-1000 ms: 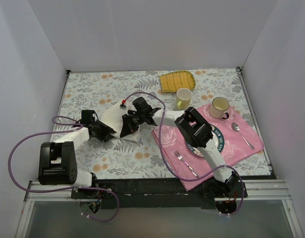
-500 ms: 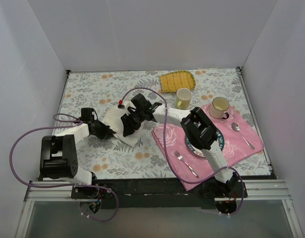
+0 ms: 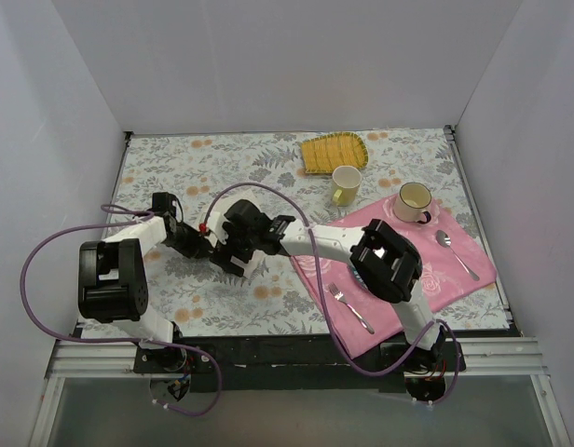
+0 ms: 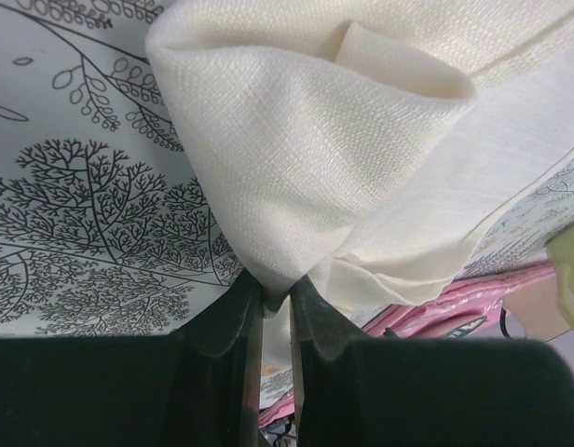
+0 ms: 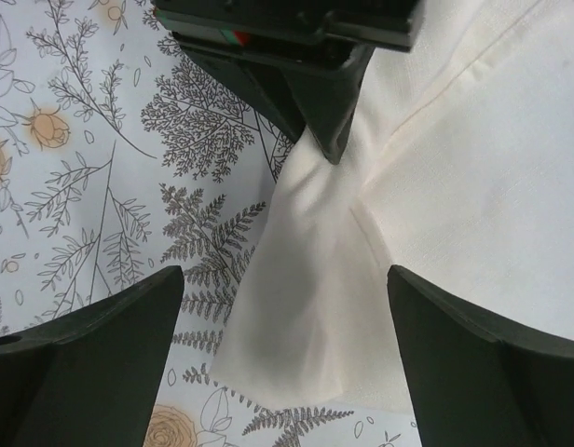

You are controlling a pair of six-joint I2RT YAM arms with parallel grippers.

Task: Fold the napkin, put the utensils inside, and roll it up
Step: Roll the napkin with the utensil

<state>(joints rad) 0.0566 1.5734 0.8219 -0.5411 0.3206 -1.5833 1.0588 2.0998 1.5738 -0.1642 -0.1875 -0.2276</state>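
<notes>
In the left wrist view the cream-white napkin (image 4: 343, 140) lies bunched and folded over on the floral table, and my left gripper (image 4: 275, 284) is shut on one pinched corner of it. The right wrist view shows my right gripper (image 5: 285, 298) wide open, its fingers (image 5: 91, 354) standing either side of a napkin (image 5: 306, 307) flap without touching it, with the left gripper's tip (image 5: 315, 112) just beyond. From above, the two grippers (image 3: 201, 247) (image 3: 233, 256) meet at centre left and cover most of the napkin (image 3: 257, 265). The utensils are in view.
A pink rose-patterned mat (image 3: 455, 270) lies at the right with a silver fork (image 3: 348, 305), a silver spoon (image 3: 455, 251), a plate under the right arm and a cup (image 3: 413, 200). A yellow ribbed mat (image 3: 332, 151) and a yellow mug (image 3: 345, 184) sit behind.
My right gripper has opened and let go of the napkin. Both grippers and the napkin have stayed near the pink mat. My left gripper has closed tighter on the corner.
</notes>
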